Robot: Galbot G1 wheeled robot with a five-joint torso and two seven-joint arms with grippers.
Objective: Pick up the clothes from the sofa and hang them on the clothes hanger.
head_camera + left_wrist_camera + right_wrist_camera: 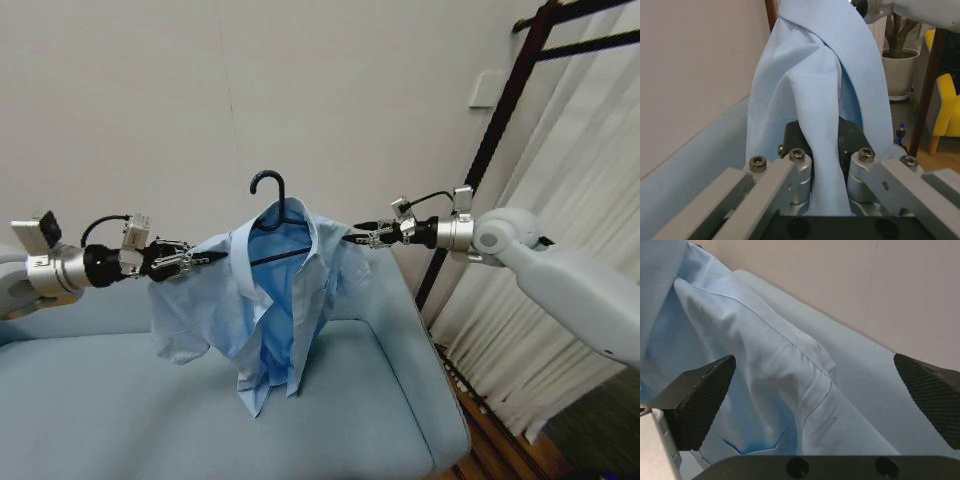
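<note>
Blue, limp, light shirt (280,310) grips best at shoulders over the hanger (272,190): left gripper (200,260) pinches 9 o'clock, right gripper (358,238) gapes at 3.

Both arms raised, reaching toward each other. Left pincer (203,259) clamped tight; right pincer (354,238) has fingers spread wide.

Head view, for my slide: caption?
Left gripper holds blue shirt on hanger above sofa; right gripper open at its shoulder.
</note>
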